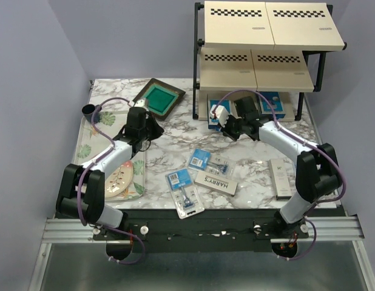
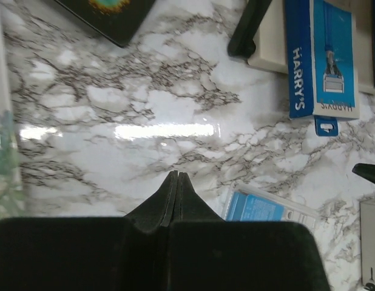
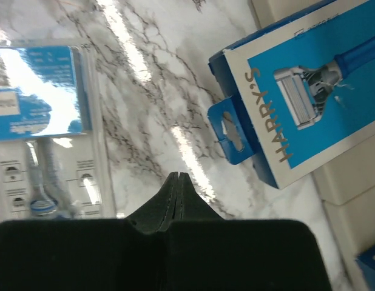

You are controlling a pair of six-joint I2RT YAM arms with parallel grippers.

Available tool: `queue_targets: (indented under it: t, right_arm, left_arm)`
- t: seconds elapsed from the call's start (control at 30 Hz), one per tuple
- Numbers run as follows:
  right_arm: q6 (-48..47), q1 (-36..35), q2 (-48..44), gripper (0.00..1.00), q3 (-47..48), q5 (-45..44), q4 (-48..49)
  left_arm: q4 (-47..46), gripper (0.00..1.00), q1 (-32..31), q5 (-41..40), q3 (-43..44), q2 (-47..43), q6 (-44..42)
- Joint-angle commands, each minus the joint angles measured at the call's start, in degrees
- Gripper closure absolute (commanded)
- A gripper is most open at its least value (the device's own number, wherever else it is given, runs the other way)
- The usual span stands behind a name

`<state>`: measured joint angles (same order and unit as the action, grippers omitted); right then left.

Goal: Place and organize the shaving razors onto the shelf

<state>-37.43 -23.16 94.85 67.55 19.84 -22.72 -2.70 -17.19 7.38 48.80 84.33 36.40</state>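
- We see the right gripper [image 3: 176, 177] with its jaws pressed together and nothing between them. It hangs over bare marble just in front of the shelf [image 1: 260, 73], right of centre in the top view.
- The left gripper [image 2: 176, 176] is also closed and empty, over the table [image 1: 175, 136] left of centre, near the tray [image 1: 90, 142]. We judge it is on the move.
- Two blue boxes [image 1: 273, 103] lie flat on the shelf's bottom board, upper right. In the right wrist view, one box's hang-tab end pokes past the board edge over the marble, so we'd call it placed but not squared.
- Not on the shelf yet: two blister packs [image 1: 199, 159] and a white box [image 1: 216, 182] clustered lower centre. A second white box [image 1: 281, 177] lies lower right, beside the right arm's elbow.
- The top board shows nothing on it, nor does the visible part of the middle board.
- The marble between the cluster and the shelf is open. The shelf posts and the middle board overhead narrow the way into the bottom tier.
- The frame [image 1: 158, 97], upper left of centre, sits well apart from the packs.
- We judge a blister pack is next, since one lies just beside the right fingers.
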Motion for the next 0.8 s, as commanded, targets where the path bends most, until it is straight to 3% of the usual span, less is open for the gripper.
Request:
queue_targets:
  t: [0.0, 0.4, 0.77]
  right_arm:
    - [-13.5, -0.7, 3.5, 0.99, 2.5, -8.4, 4.1]
    - [-22.7, -0.7, 11.8, 0.99, 7.2, -10.3, 8.3]
    - [-22.1, -1.1, 14.7, 0.99, 10.6, -9.9, 9.0]
  left_arm:
    - [-0.5, 1.00, 5.0, -2.5, -2.6, -5.2, -4.7]
    - [-1.2, 1.00, 19.8, -0.7, -8.4, -10.6, -2.7]
    - [-1.6, 1.00, 23.3, 0.1, -8.2, -10.8, -2.4]
